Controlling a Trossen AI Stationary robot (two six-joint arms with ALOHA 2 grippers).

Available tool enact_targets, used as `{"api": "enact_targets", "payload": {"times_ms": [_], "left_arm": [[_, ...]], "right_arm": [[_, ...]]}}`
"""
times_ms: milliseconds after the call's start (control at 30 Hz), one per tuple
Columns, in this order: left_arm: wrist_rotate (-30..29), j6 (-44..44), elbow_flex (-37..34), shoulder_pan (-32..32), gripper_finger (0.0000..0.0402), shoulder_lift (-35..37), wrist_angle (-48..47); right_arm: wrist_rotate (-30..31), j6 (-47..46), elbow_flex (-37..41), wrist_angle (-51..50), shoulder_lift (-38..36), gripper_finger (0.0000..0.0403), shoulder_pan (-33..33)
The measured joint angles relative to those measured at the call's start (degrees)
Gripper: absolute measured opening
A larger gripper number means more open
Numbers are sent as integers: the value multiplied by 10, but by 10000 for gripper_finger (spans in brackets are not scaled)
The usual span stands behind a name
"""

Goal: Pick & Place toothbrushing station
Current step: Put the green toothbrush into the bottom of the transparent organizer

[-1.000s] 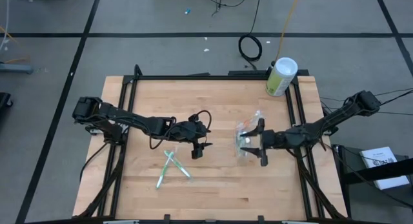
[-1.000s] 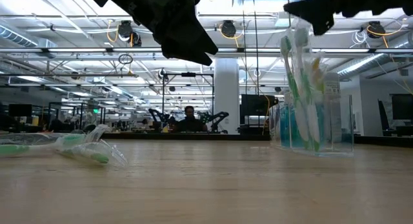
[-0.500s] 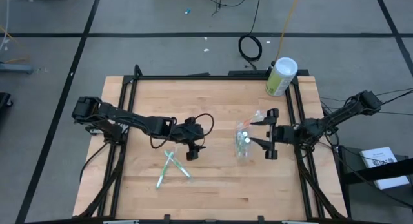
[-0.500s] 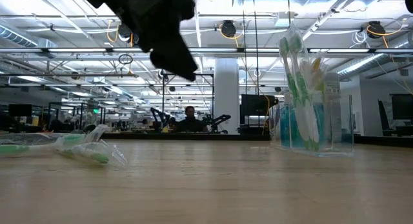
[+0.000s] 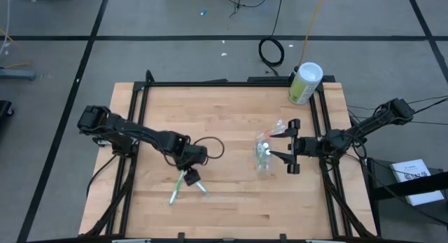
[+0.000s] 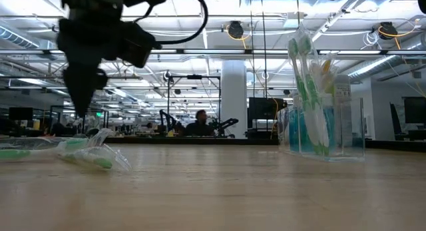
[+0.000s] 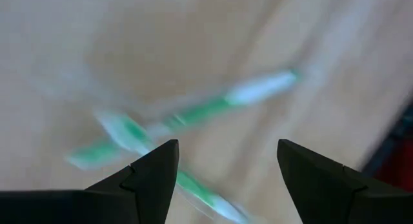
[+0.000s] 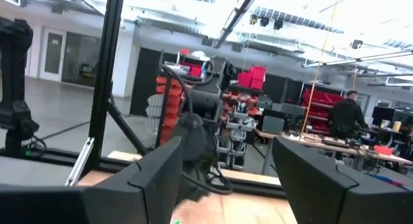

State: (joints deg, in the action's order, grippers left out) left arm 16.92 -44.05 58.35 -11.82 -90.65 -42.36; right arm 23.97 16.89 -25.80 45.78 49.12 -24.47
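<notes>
The clear plastic cup (image 5: 264, 155) stands on its base right of the table's middle. It holds several green and white toothbrushes and tubes upright (image 6: 313, 98). Two green-and-white toothbrushes (image 5: 175, 194) lie crossed on the wood near the left front, blurred in the left wrist view (image 7: 193, 114). My left gripper (image 5: 190, 176) hangs open just above their crossing, fingers pointing steeply down (image 6: 80, 101). My right gripper (image 5: 289, 146) is open, just right of the cup and apart from it. It is tipped upward, and its wrist view looks into the room (image 8: 226, 179).
A pale-green canister with a white lid (image 5: 305, 82) stands at the table's far right corner. Black frame rails (image 5: 140, 110) run along the table's left, right and far edges. Bare wood (image 5: 231, 201) lies between the crossed toothbrushes and the cup.
My left gripper has gone toward the table's near left and sunk. It has tipped from slanting down to steeply down and rolled, and now stands over the crossed toothbrushes. My right gripper has drawn back from beside the cup toward the right edge, risen and tipped upward.
</notes>
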Motion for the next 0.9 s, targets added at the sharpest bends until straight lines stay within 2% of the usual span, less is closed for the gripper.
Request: {"api": "enact_targets", "payload": {"times_ms": [133, 333, 567, 700, 900], "left_arm": [[37, -95, 0, -47, 269, 0, -19], [21, -218, 0, -99, 269, -14, -34], [55, -405, 0, -153, 269, -70, -31], [115, -463, 0, -183, 269, -122, -14], [137, -482, 2, -203, 269, -167, 45]], "right_arm": [[0, -1, 0, -20, 0, 232, 0], [-2, -2, 0, -19, 0, 227, 0], [-2, -3, 0, -23, -1, 228, 0], [-2, -2, 0, -25, -1, 226, 0], [-2, -5, 0, -25, -1, 222, 0]]}}
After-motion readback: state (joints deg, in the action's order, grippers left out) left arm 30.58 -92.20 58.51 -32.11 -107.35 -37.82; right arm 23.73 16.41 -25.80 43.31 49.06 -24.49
